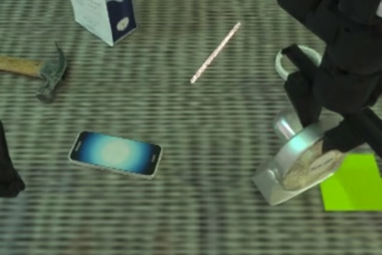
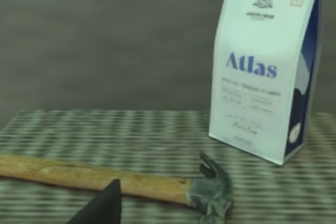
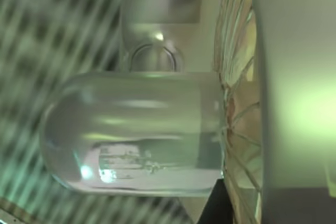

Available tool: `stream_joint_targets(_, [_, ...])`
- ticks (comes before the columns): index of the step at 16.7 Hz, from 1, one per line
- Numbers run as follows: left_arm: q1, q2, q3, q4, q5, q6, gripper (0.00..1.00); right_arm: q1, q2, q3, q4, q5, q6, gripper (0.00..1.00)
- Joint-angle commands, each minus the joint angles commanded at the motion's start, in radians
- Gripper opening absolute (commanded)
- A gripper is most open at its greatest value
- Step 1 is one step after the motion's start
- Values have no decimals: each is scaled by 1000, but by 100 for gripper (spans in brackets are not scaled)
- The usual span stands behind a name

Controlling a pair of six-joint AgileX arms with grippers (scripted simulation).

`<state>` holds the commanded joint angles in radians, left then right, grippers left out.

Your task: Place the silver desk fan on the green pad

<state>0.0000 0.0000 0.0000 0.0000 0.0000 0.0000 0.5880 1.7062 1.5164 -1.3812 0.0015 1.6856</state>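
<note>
silver desk fan (image 3: 136, 135) fills frame, rounded rear motor knob side-on, grille spokes beside it, woven table surface (image 3: 47, 30) behind, possibly green tint on rim

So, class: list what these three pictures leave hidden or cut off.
- Right gripper: the arm covers its fingers, top view.
- Green pad: cut by the top view's right edge; silver desk fan overlaps it.
- Hammer: handle leaves the left edge.
- Left gripper: only a dark tip shows.

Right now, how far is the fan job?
Done: the right gripper has hold of the silver desk fan. In hand: the fan is tilted at the green pad's edge, overlapping it. Left: set it squarely on the pad, release. The left arm is parked at the table's left.
</note>
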Motion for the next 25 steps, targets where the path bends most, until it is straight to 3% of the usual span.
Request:
stream_joint_targets(5, [0,0,0,0,0,0,100,-223,-125,-134,15,2,145,0])
stream_joint_targets(7, [0,0,0,0,0,0,100,-270,-159,-169,19,3,184,0])
stream_joint_targets(22, [0,0,0,0,0,0,100,-282,-148,-296,158,3,188,0])
stream_joint_targets(25, [0,0,0,0,0,0,100,-282,-148,-296,158,3,188,23])
